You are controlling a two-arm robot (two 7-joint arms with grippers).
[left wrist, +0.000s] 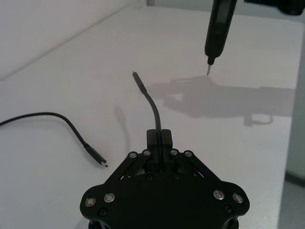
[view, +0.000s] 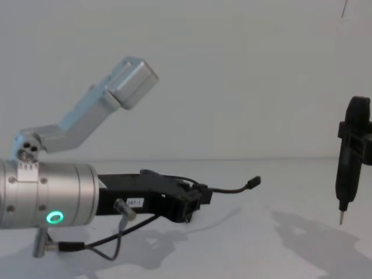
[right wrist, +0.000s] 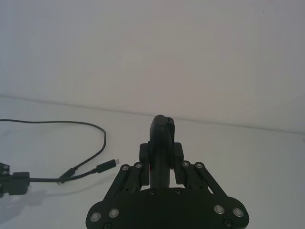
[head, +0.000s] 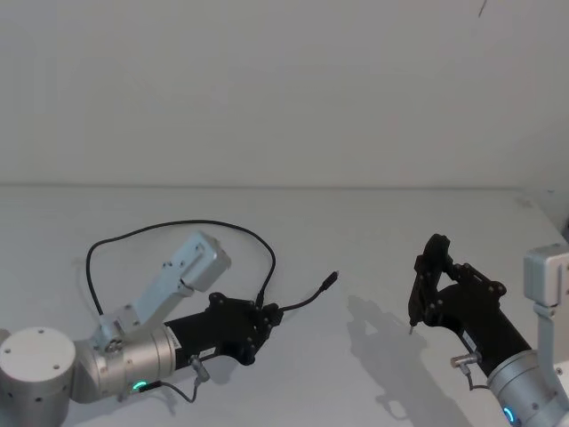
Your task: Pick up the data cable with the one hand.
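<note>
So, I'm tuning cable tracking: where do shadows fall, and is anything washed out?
Head view: the right gripper casts a soft shadow leftward on the table. Left wrist view: the pen tool casts a clearer one. Chest view: pale wall and table nearly merge.

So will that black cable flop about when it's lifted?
Probably floppy overall: the cable lies in a loose loop on the table. Short stretches seem stiffer: the end past the left gripper sticks out in the air unsupported. Likely light, being so thin. The right gripper holds a pen tool apart.
</note>
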